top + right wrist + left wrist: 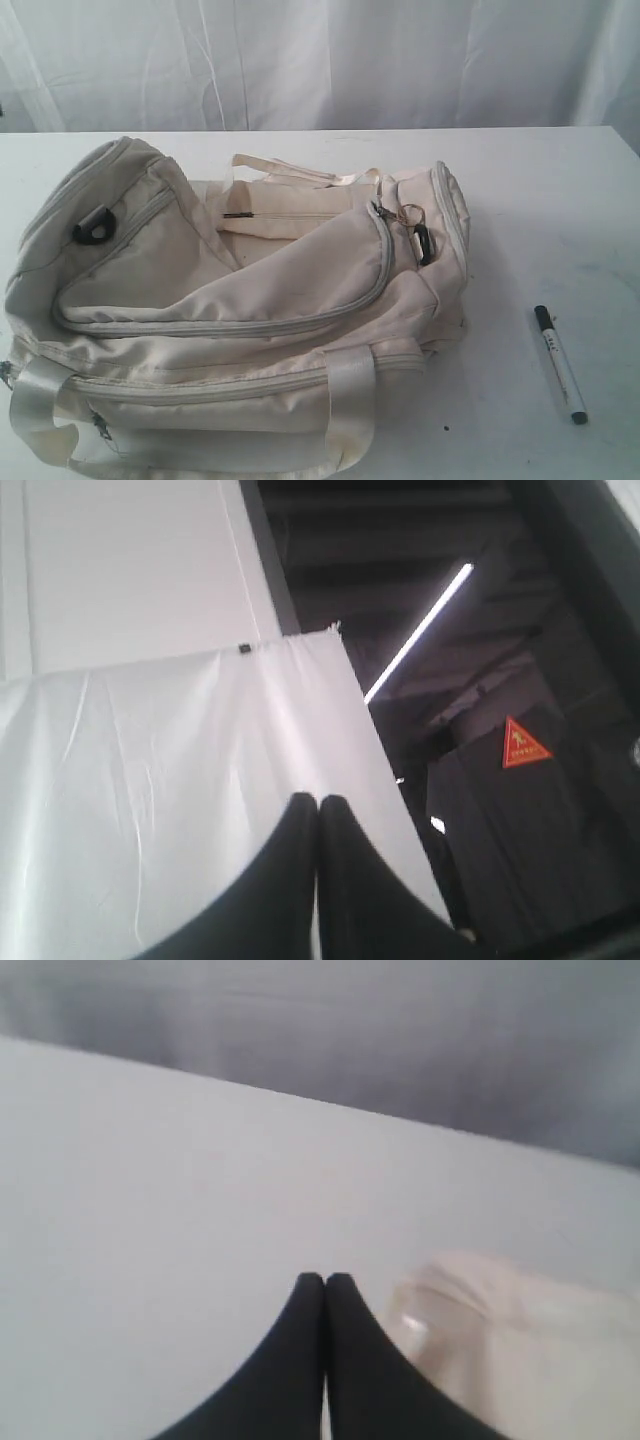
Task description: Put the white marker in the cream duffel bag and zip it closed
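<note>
1. As the white marker (560, 364) looks slim, light and stiff, I would pinch it across its mid-barrel; it may roll.
2. It lies on the table (520, 180), right of the soft cream duffel bag (240, 300), not touching it.
3. The left gripper (323, 1280) and right gripper (317, 800) are both clenched, empty.

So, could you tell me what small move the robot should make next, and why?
Probably open the right gripper and lower it toward the slim white marker with the black cap. The marker lies on the white table, on the right, apart from the large cream fabric duffel bag, and that gripper is shut and pointing at the white curtain instead.
</note>
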